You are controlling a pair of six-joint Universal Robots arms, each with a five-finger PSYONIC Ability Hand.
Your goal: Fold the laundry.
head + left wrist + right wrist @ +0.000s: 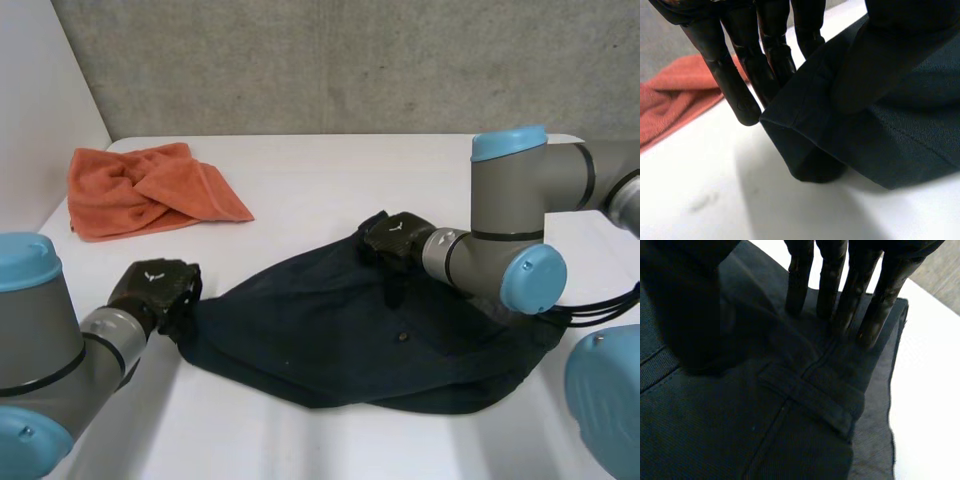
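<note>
L hand (155, 290): fingers (727, 82) straight, thumb opposite, w/ a corner of the dark garment (330, 330) nipped between them. It's a narrow pinch w/ little cloth in it. That corner is the garment's 9 o'clock end, and it looks a touch off the table (320, 170) (shadow under it in the left wrist view).

R hand (395, 238): fingers (852, 295) straight, tips pressing on the waistband just beside a belt loop (807, 397). It holds nothing, only pins, at the garment's 12 o'clock edge.

The garment lies rumpled at approx 6 o'clock of the table centre. An orange towel (140, 190) is bunched at 10 o'clock, close behind the L hand, well apart only from the R.

Risks, as I judge them:
1. The L pinch is shallow, so a quick pull could slip the corner out.
2. If the R hand presses too lightly, the whole garment drags instead of folding; too hard, and cloth bunches under its tips.
3. A pull towards 10 o'clock could catch the towel.
</note>
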